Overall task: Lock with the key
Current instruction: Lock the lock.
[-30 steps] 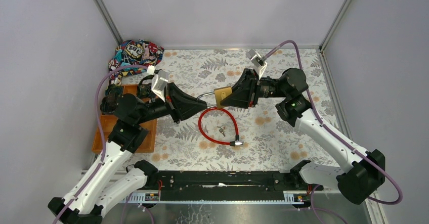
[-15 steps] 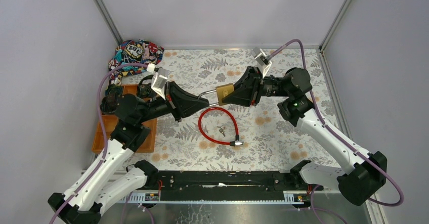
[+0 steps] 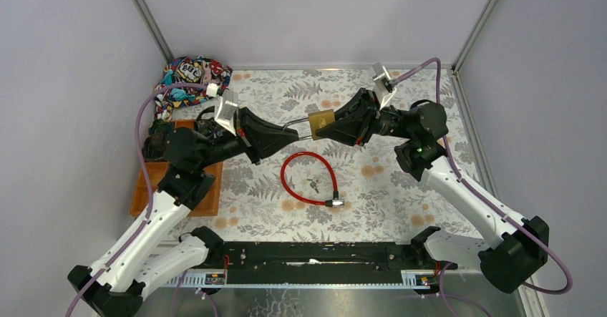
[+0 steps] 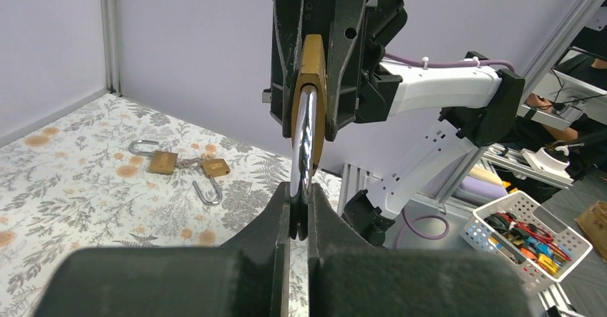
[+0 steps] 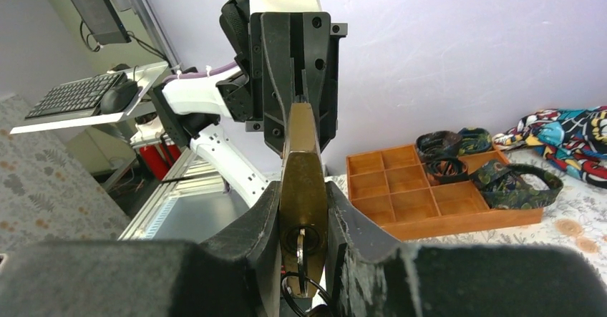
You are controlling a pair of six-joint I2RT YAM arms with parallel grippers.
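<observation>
Floral cloth [image 3: 401,181] covers the table, and above it the brass padlock [image 3: 321,123] hangs between both arms. The left gripper [image 3: 293,135] pinches its shackle [image 4: 303,142]; the right gripper [image 3: 338,126] clamps its body, with a key [image 5: 299,243] in the keyhole. Below the padlock lies a red cable lock [image 3: 309,179], and left of it a wooden tray [image 3: 139,187].

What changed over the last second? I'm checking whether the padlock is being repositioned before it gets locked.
The padlock, carried by both arms, moved toward the far wall and slightly to the robot's right, tilting a little. Nothing was grasped or released: the left tool stays shut on its shackle, and the right tool on the brass body. The red cable lock and the small keys inside its loop did not move.
</observation>
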